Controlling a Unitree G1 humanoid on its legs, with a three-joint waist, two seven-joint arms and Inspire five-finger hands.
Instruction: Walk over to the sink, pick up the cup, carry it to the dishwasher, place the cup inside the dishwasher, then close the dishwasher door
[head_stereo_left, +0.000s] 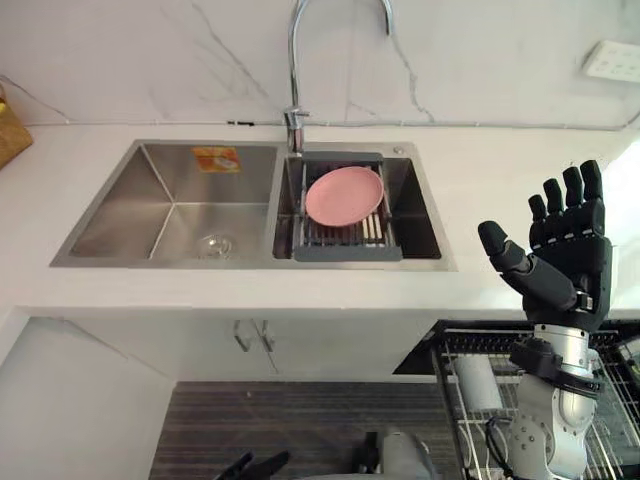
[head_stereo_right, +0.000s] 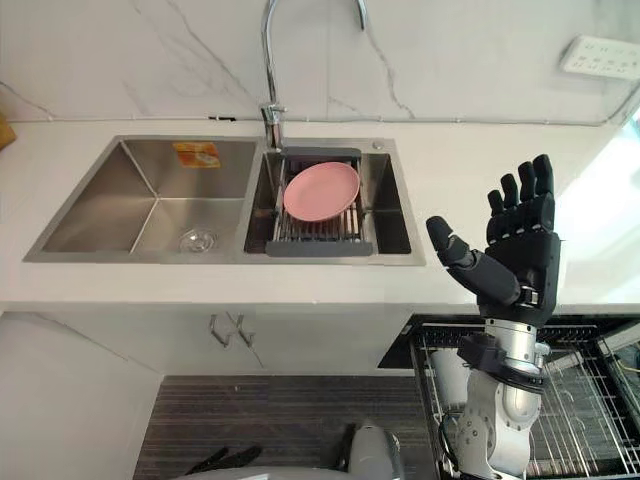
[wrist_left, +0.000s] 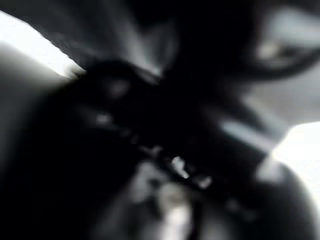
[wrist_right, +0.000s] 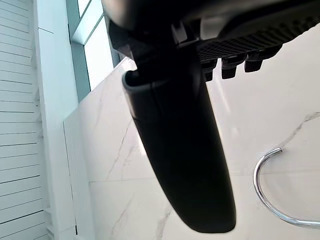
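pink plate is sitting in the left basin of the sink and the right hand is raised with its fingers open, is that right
Not the left basin. The pink plate rests on the grey rack in the right basin of the sink, below the faucet, as the left eye view shows. The right hand is indeed raised with its fingers open.

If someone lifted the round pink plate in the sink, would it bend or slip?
Probably stiff: the round pink plate holds its shape across the bars of the dark drain rack. Its smooth face looks slippery, so a push may slide it. Thin, likely light.
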